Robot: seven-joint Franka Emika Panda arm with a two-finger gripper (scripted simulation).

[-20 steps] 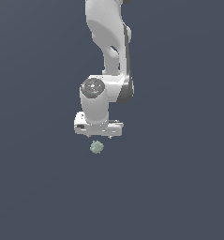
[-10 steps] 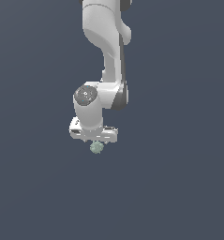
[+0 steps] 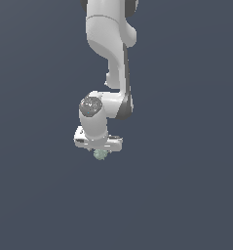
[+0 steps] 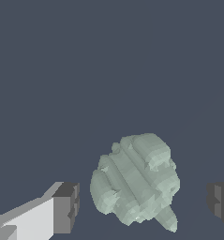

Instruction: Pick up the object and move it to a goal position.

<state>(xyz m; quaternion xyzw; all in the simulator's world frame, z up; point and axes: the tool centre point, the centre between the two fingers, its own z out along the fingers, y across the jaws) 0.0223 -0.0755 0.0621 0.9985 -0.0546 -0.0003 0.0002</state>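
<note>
Descending over the object [image 3: 100, 155], the arm carries its end effector [image 3: 99, 148] directly above the pale grey-green lump, which in the exterior view peeks out just beneath the white palm. In the wrist view, read left to right: one dark finger pad [image 4: 66, 207] on its white finger, then the object [image 4: 136, 183], blocky and mottled with a small stub projecting from one end, then the other dark pad [image 4: 220, 202] at the frame's edge. The end effector [image 4: 142, 205] is released, its jaws spread wide with clear gaps on both sides of the object; nothing is grasped. The object sits between the pads, slightly nearer the first, on the plain dark worktop [image 4: 85, 70].

Whether the fingertips have reached the level of the object's middle cannot be judged with confidence, since the exterior view hides most of the fingers behind the palm.

Risks, as judged from this pose: closing while too high would pinch only the lumpy crown, and the object could squirt out from between the pads. The off-centre placement means one pad would touch first and push the object sideways. The irregular facets and stub could make it twist in the grip during the lift.
</note>
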